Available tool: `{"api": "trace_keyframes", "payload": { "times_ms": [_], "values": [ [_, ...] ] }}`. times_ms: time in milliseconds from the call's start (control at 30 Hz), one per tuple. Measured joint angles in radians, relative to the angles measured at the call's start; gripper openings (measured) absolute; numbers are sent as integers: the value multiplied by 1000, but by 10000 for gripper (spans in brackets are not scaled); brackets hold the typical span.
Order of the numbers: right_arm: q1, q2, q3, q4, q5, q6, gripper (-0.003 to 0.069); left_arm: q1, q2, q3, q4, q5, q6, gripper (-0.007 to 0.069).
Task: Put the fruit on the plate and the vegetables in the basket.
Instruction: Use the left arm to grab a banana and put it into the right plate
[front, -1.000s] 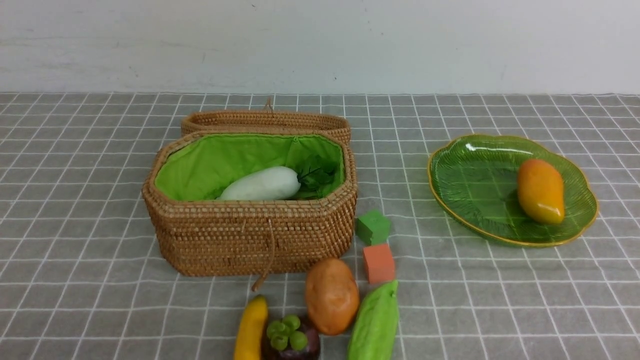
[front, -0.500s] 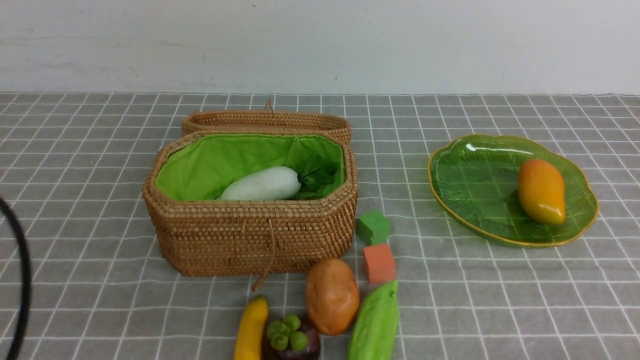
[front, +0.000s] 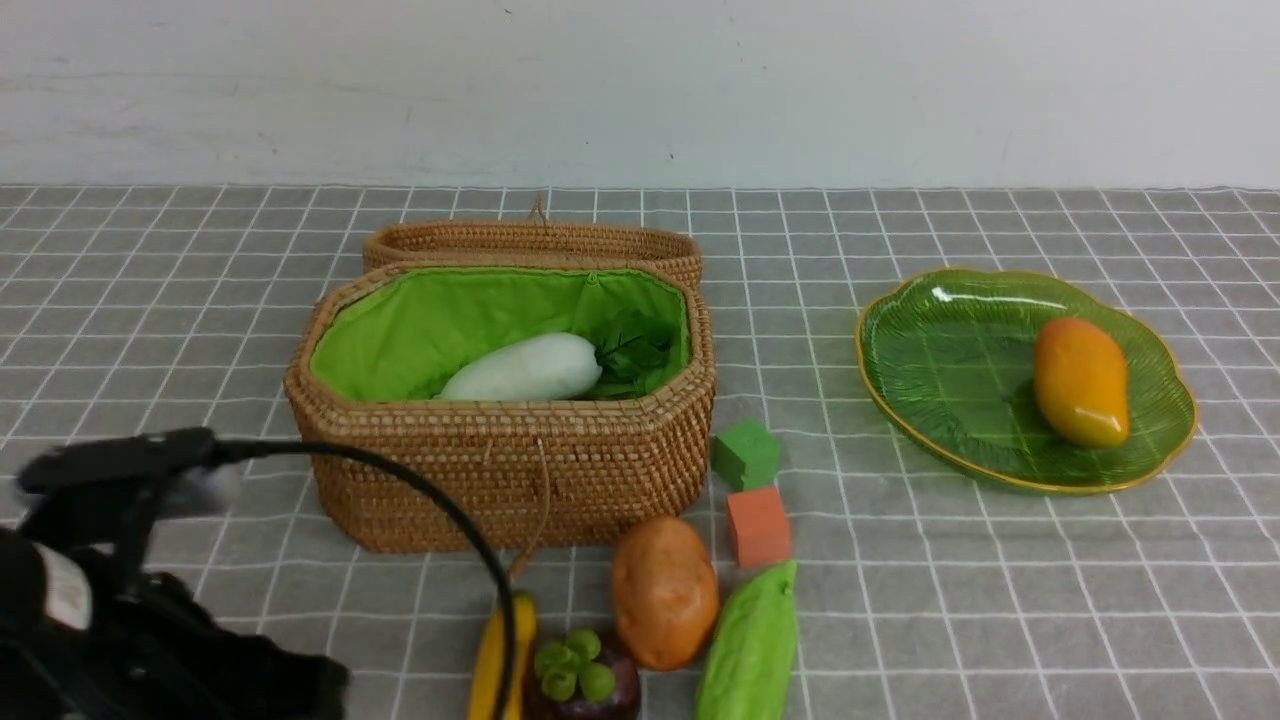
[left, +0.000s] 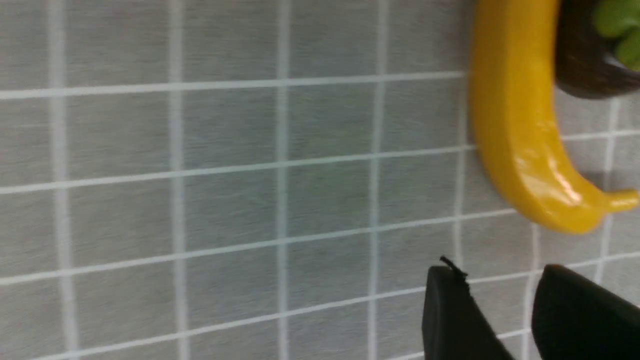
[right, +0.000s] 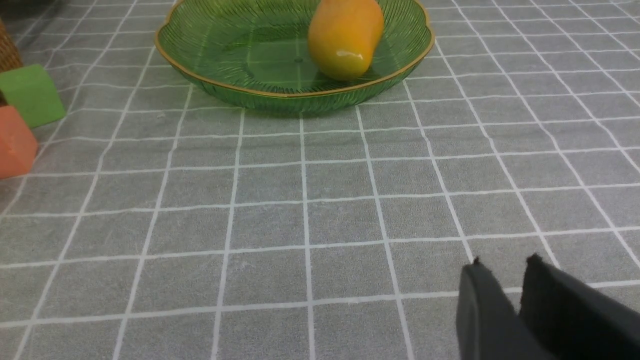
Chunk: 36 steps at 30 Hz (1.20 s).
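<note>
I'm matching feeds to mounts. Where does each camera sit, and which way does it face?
Front view: between the arms, facing forward over the table to the wall; basket, plate; left arm at near left.
Left wrist view: on that wrist, looking down at the table, banana and mangosteen; left gripper tips show.
Right wrist view: on that wrist, low, looking across the table at the plate and mango; right gripper tips show.
Shared: front and right wrist views both show plate, mango and green cube.

Radish (front: 522, 370) is lying in the basket (front: 480, 470), mango (front: 1080, 382) on the plate (front: 950, 370) to its right. Banana (front: 488, 660), mangosteen (front: 580, 672), potato (front: 663, 590) and gourd (front: 750, 645) are sitting before the basket.
</note>
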Motion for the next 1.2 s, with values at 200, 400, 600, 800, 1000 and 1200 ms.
{"api": "trace_keyframes", "payload": {
  "times_ms": [200, 400, 600, 800, 1000, 1200],
  "values": [
    [0, 0, 0, 0, 0, 0, 142, -105, 125, -8, -24, -100, -107, 300],
    [0, 0, 0, 0, -1, 0, 151, -128, 335, -11, 17, -260, -273, 486],
    [0, 0, 0, 2, -1, 0, 158, -128, 450, -11, -26, -347, -262, 566],
    [0, 0, 0, 2, -1, 0, 161, -128, 471, -11, -24, -366, -221, 542],
    [0, 0, 0, 2, -1, 0, 161, -128, 471, -12, -16, -361, -208, 345],
    [0, 0, 0, 2, -1, 0, 162, -128, 471, -18, 26, -314, -207, 305]
  ]
}}
